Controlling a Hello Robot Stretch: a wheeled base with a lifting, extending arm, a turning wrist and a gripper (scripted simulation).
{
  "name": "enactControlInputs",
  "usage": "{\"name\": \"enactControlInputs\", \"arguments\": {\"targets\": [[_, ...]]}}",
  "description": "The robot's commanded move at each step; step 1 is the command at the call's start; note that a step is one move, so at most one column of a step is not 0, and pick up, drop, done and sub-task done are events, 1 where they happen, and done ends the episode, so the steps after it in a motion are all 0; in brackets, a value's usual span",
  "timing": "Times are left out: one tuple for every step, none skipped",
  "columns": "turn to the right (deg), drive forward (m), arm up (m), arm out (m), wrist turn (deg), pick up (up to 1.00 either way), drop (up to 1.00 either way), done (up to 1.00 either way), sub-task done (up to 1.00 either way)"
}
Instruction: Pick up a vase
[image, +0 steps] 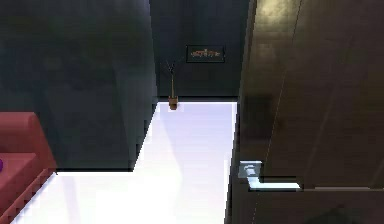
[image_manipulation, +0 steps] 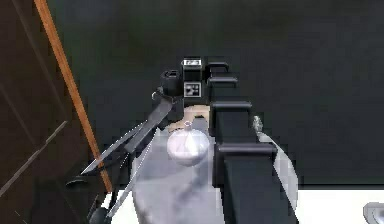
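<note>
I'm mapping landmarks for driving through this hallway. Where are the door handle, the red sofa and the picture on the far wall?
door handle (image: 250, 171): forward view, on its silver plate.
red sofa (image: 25, 140): forward view, on its upper red cushioning.
picture (image: 205, 53): forward view, on its middle.

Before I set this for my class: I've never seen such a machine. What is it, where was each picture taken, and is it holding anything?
It is a simulated wheeled robot with one reaching arm. The forward view looks ahead: a pale floor, a red sofa, a dark door with a metal handle, and far off a small brown thing with a thin stem, possibly the vase. The arm side view looks out sideways: the dark bar is that arm, ending in the end effector. A shiny round thing shows against a pale grey surface near the arm. Whether the end effector holds anything cannot be told.
</note>
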Motion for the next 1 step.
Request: {"name": "enactControlInputs", "arguments": {"targets": [[0.0, 0.00, 0.00, 0.00, 45.0, 0.00, 0.00, 0.00, 0.00]]}}
